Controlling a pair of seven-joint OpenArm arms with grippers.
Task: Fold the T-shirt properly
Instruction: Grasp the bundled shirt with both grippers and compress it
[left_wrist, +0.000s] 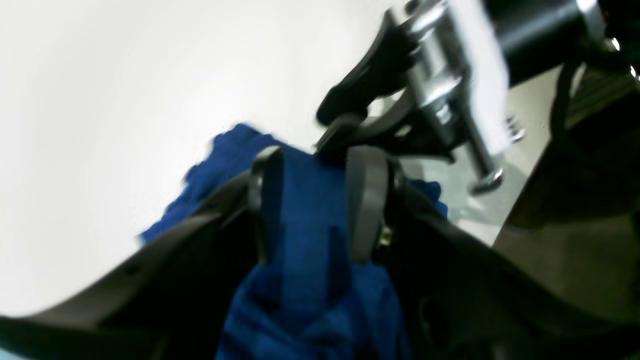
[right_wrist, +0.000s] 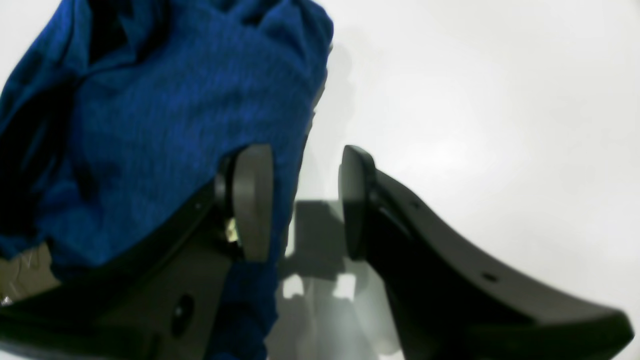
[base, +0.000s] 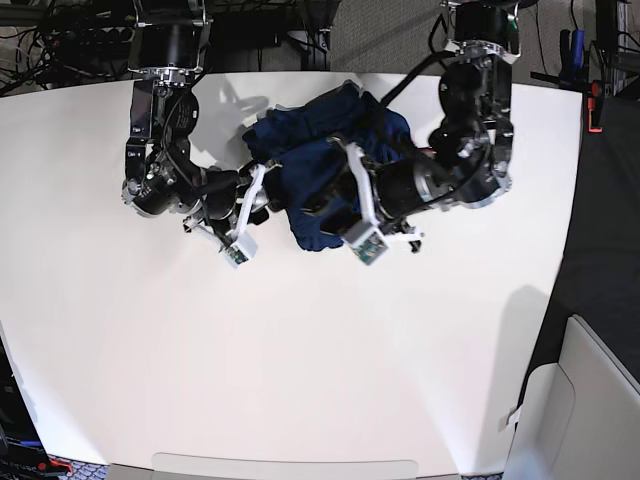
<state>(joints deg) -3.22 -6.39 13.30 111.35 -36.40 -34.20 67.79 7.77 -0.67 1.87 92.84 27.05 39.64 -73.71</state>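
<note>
The dark blue T-shirt (base: 320, 150) lies crumpled in a heap at the far middle of the white table (base: 300, 380). My left gripper (left_wrist: 315, 200) has a thick fold of the T-shirt (left_wrist: 305, 210) between its fingers but is not yet closed on it. In the base view this gripper (base: 338, 185) sits at the heap's front right side. My right gripper (right_wrist: 305, 200) is open; the T-shirt (right_wrist: 165, 110) bulges against the outer side of its left finger, and bare table shows in the gap. In the base view the right gripper (base: 268, 188) is at the heap's left edge.
The right arm's gripper (left_wrist: 345, 115) shows blurred in the left wrist view, just beyond the left gripper. Dark floor and a pale cabinet (base: 590, 400) lie past the table's right edge. Cables and arm mounts (base: 170, 40) stand along the far edge.
</note>
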